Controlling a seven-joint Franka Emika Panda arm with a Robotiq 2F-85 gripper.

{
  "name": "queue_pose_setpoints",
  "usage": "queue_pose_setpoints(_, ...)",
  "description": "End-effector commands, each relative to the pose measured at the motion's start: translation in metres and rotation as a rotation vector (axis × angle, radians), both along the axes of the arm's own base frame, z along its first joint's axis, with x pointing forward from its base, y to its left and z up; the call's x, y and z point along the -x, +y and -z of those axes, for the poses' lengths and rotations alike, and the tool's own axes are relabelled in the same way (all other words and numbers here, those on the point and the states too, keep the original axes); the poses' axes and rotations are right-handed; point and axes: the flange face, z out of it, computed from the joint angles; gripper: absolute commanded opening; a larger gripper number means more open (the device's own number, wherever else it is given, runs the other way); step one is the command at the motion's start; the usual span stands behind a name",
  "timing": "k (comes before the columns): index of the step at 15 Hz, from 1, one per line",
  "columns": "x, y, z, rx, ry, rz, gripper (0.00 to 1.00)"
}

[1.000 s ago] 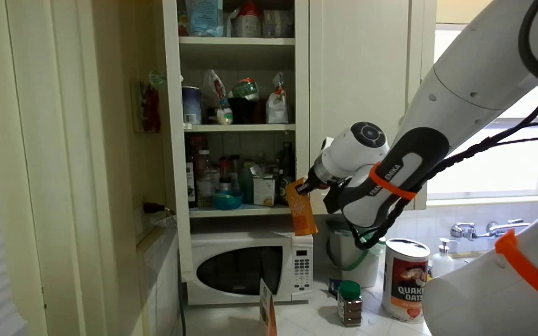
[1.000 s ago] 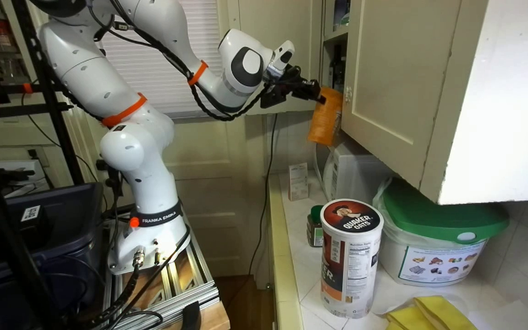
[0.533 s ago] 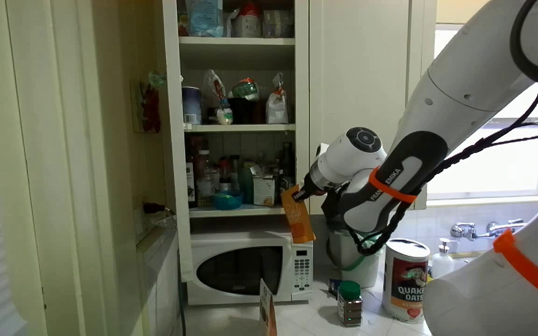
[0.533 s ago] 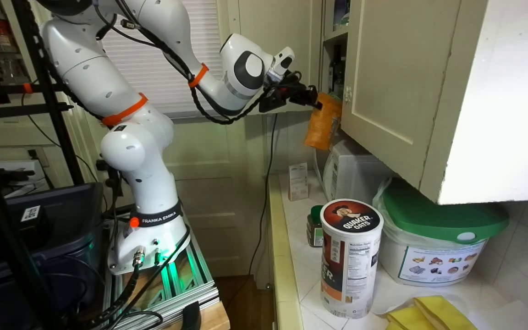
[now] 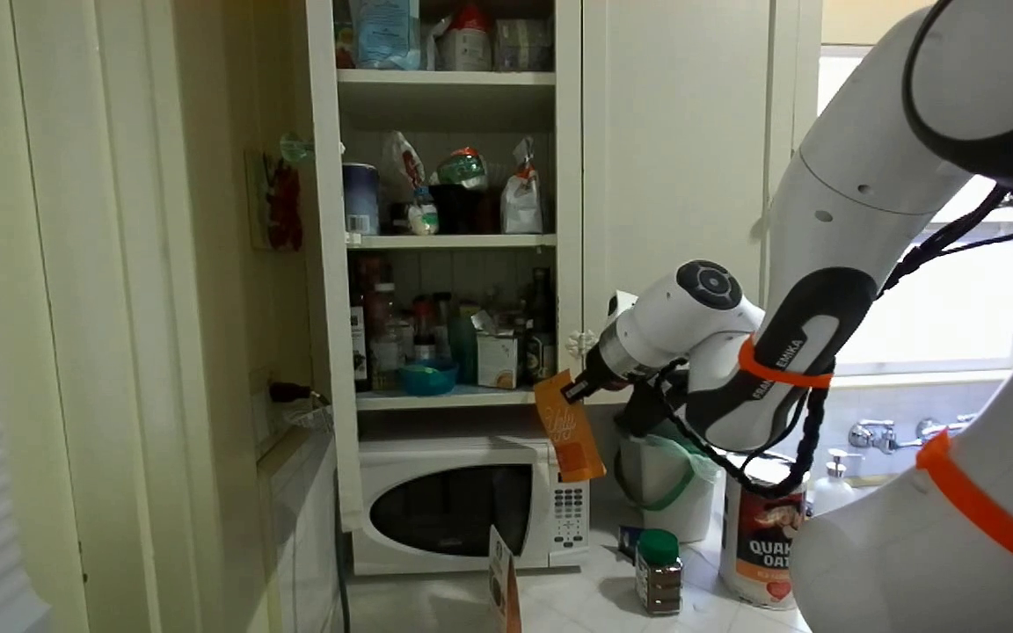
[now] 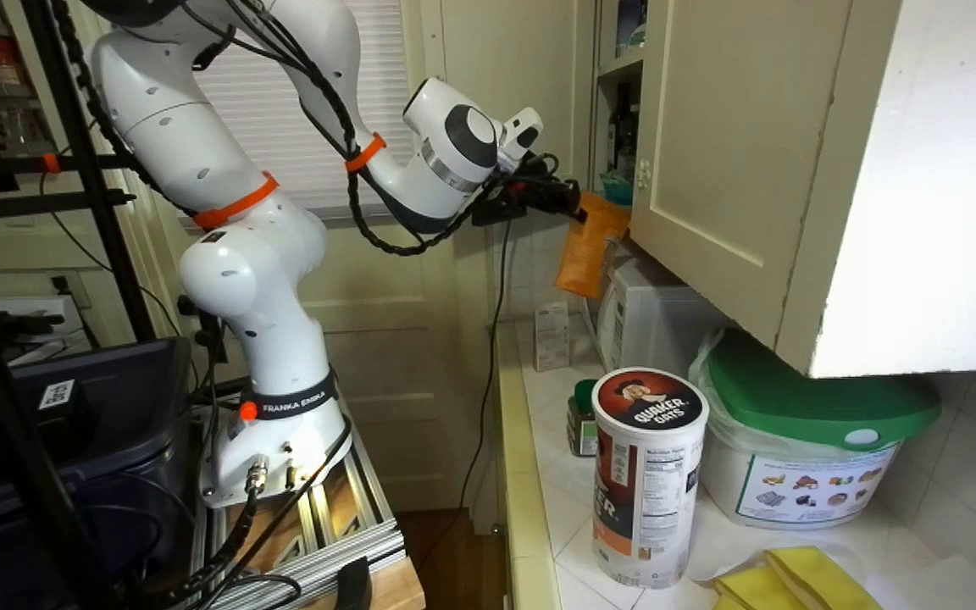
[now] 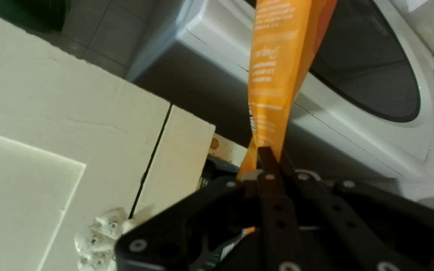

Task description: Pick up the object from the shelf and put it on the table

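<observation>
The object is an orange packet (image 5: pixel 570 435), also seen in an exterior view (image 6: pixel 590 250) and the wrist view (image 7: pixel 273 64). My gripper (image 5: pixel 572 391) is shut on its upper end, and the packet hangs tilted below the fingers. In the wrist view the fingertips (image 7: pixel 275 153) pinch the packet. The packet is in the air, apart from the table, in front of the lowest visible shelf board (image 5: pixel 454 400) and the right side of the microwave. The table is the white tiled counter (image 5: pixel 590 602), which also shows in an exterior view (image 6: pixel 568 500).
The white microwave (image 5: pixel 449 514) stands under the shelf. On the counter are a green-lidded jar (image 5: pixel 659 571), an oats can (image 6: pixel 649 500), a thin upright box (image 6: pixel 551 336), a green-lidded bin (image 6: pixel 810 483) and yellow cloths (image 6: pixel 793 585). A cabinet door (image 6: pixel 734 144) hangs beside the gripper.
My gripper has moved down with the orange packet in it, from shelf level to in front of the microwave's upper right. It also drew back slightly toward the robot. The grip stays shut.
</observation>
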Motion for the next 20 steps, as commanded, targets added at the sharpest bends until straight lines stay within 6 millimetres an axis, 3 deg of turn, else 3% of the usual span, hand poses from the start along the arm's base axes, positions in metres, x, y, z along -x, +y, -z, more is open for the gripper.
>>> queue_pose_setpoints(1, 0.021, 0.002, 0.009, -0.017, 0.025, -0.062, 0.0)
queue_pose_setpoints(8, 0.043, -0.035, 0.002, 0.014, 0.027, -0.016, 0.0)
queue_pose_setpoints(13, 0.047, -0.035, 0.027, -0.001, 0.105, -0.078, 0.0)
queue_pose_setpoints(14, 0.042, -0.032, 0.018, 0.032, 0.077, -0.062, 0.0)
queue_pose_setpoints(20, 0.041, -0.033, 0.02, 0.03, 0.082, -0.065, 0.0)
